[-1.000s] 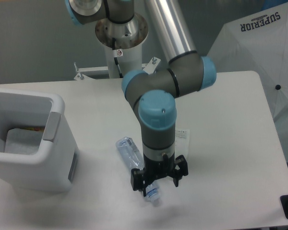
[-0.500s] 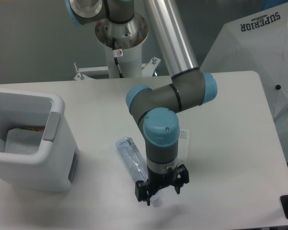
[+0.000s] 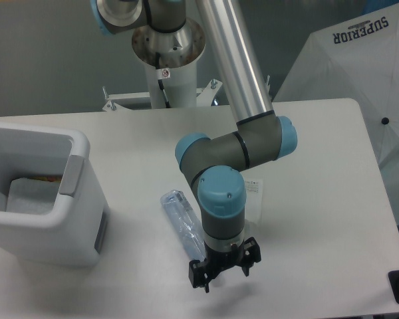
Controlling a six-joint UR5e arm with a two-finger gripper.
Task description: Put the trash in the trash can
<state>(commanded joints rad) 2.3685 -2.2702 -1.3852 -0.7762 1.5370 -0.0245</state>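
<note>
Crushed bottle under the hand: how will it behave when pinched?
The crushed bottle looks empty, so probably light. Its thin, dented clear walls may buckle further and slip under the hand. Lying on its side on the table, it might still roll or skid if nudged.

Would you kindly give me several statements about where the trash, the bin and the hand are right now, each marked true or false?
1. The crushed plastic bottle lies on the table. True.
2. The white bin stands right of the arm. False: it stands at the left edge of the picture.
3. The hand is over the bin. False: it is low at the bottle's near end.
4. The plastic bag is inside the bin. False: it lies on the table behind the arm.
5. Something already lies inside the bin. True.
</note>
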